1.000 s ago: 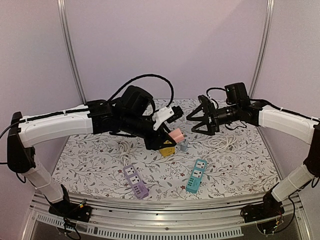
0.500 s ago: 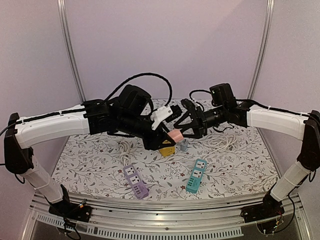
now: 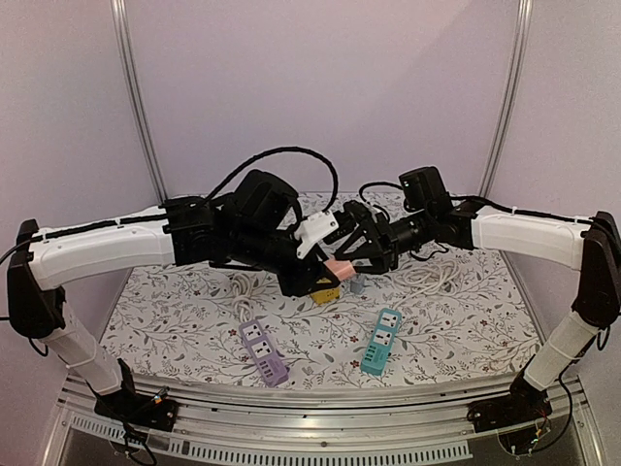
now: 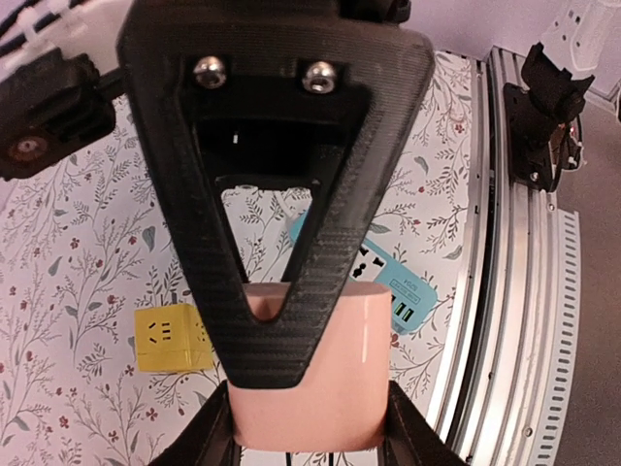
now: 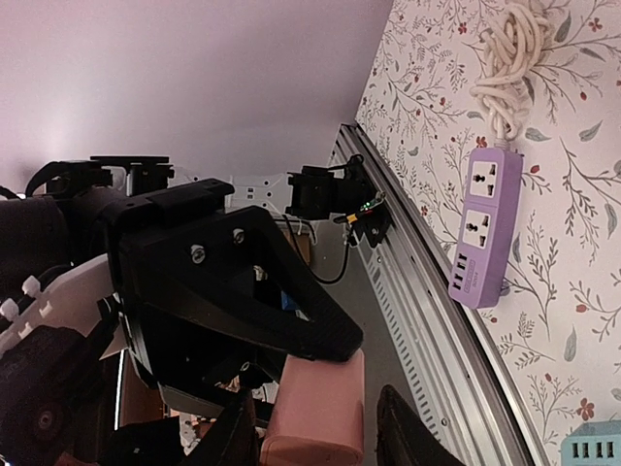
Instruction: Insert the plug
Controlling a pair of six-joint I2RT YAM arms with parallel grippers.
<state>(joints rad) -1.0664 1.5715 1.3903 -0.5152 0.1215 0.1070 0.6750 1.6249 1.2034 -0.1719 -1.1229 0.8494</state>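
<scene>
The plug is a pink block held in the air above the middle of the floral table. My left gripper is shut on it; in the left wrist view its two fingers press the sides of the pink plug. My right gripper has come in from the right and is closing around the same plug. One of its fingers lies flat across the plug's face. In the right wrist view the left gripper's finger covers the plug's upper end.
On the table lie a purple power strip, a teal power strip, a yellow cube socket and a small grey piece right under the grippers. White cord coils lie to the right. The metal front rail edges the table.
The right arm swung left from about a hand's width away and its wide-open jaws partly closed around the pink plug. The left arm and the plug stayed almost still.
</scene>
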